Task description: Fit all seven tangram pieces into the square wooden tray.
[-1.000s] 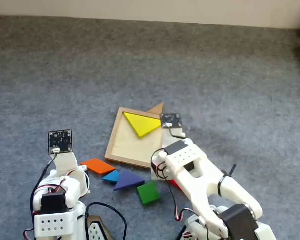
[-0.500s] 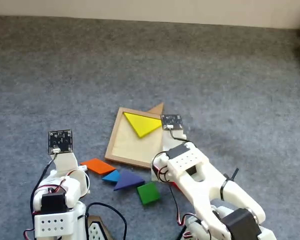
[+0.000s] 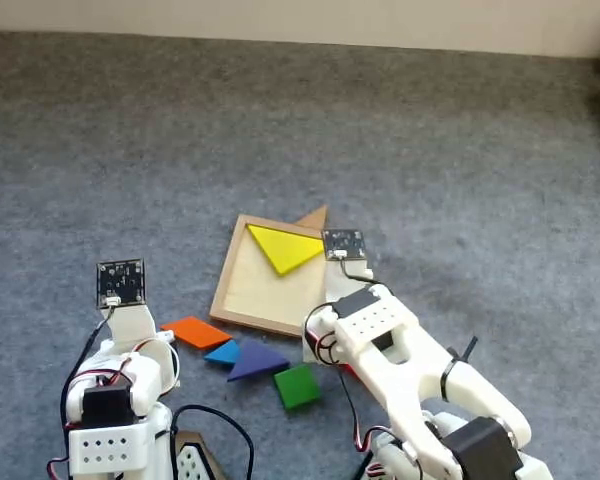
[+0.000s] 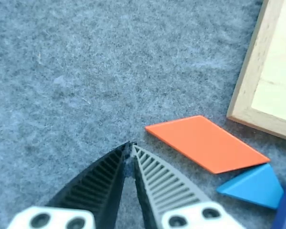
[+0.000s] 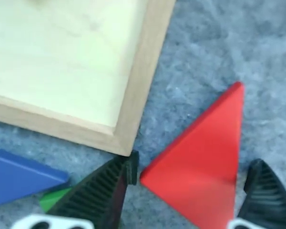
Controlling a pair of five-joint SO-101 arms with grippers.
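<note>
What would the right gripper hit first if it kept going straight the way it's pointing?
Probably the red triangle, lying on the grey carpet between the open fingers of the right gripper, beside the wooden tray. Depth is unclear.

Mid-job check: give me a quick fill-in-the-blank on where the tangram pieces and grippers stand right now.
The triangle lying inside the tray is coloured ____.
The piece between the open fingers of the right gripper is coloured ____.
The left gripper, on the carpet beside the orange parallelogram, is ____.
Missing words: yellow; red; shut.
</note>
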